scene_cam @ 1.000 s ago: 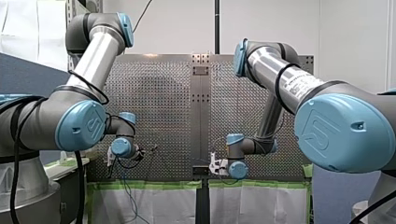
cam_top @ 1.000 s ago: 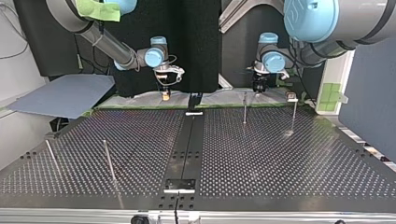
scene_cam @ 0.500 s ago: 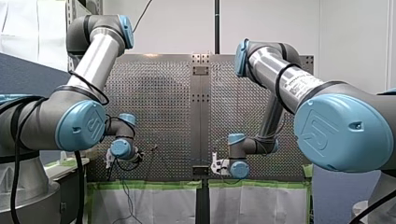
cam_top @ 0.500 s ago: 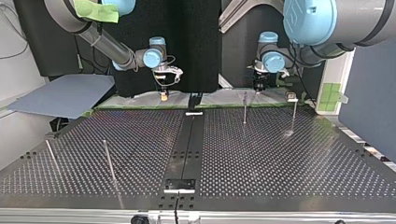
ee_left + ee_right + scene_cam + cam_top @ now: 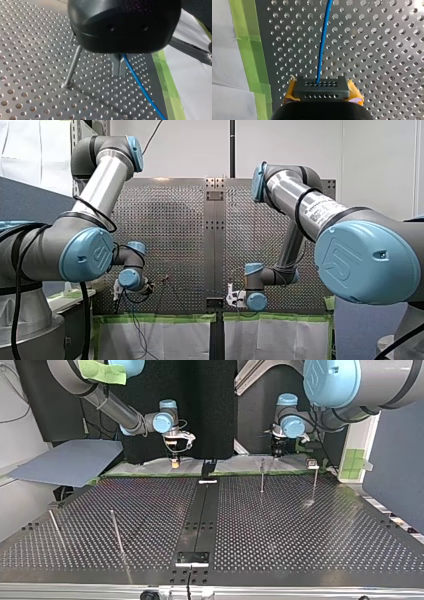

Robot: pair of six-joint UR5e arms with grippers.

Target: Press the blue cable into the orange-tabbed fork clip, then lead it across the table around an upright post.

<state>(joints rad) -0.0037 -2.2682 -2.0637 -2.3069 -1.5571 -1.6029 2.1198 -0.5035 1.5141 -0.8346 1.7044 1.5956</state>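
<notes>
Pinching thin blue cable point(image 5: 140, 86) in my left gripper point(image 5: 119, 74) and my right gripper point(image 5: 321, 83) — unmoved since half a second ago.

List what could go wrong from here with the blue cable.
1. The upright post stands close beside my left claw; a sideways move might bump it or lead the blue cable past the wrong side.
2. The cable runs toward the green tape at the edge of the table, where slack might sag over and snag.
3. My right claw holds it too; pulling apart could make it slip.
</notes>
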